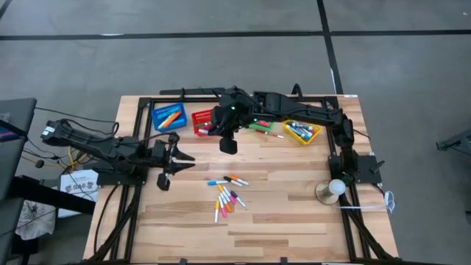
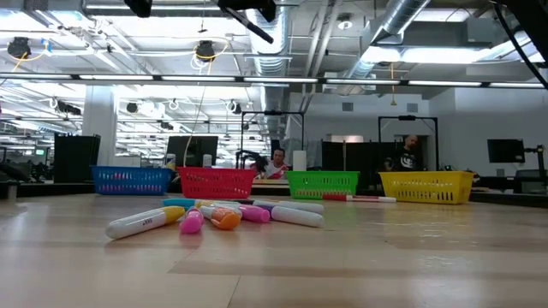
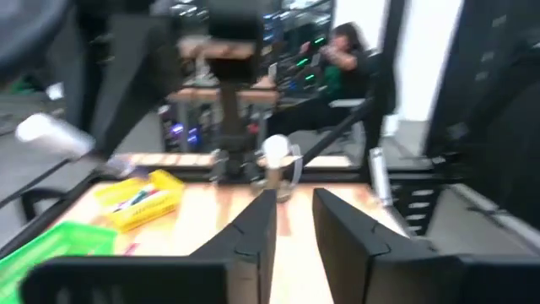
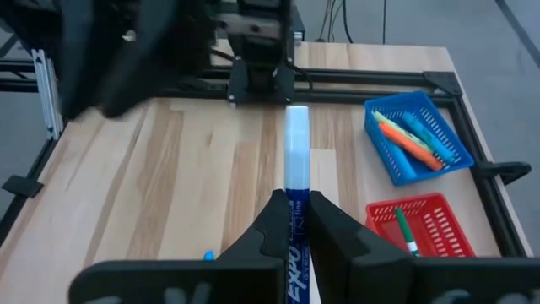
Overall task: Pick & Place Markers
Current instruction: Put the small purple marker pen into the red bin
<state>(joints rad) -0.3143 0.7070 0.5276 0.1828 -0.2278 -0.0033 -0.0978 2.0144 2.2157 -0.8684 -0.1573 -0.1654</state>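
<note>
Several markers lie in a loose heap on the wooden table, near its middle; the low view shows this heap of markers too. Along the far edge stand a blue basket, a red one, a green one and a yellow one; the blue and yellow ones hold markers. My right gripper hovers high in front of the red basket, shut on a blue-and-white marker. My left gripper is at the table's left, pointing level toward the right, its fingers slightly apart around nothing. My right gripper pinches the marker's blue barrel between its two fingers. The marker lies along the fingers, and its white end sticks out ahead of the fingertips. The fingers slant downward toward the table's left, and the marker is lifted clear of the table.
A white ball on a round stand sits near the right arm's base. A loose marker lies between the green and yellow baskets. Black frame rails border the table. People sit in the room beyond.
</note>
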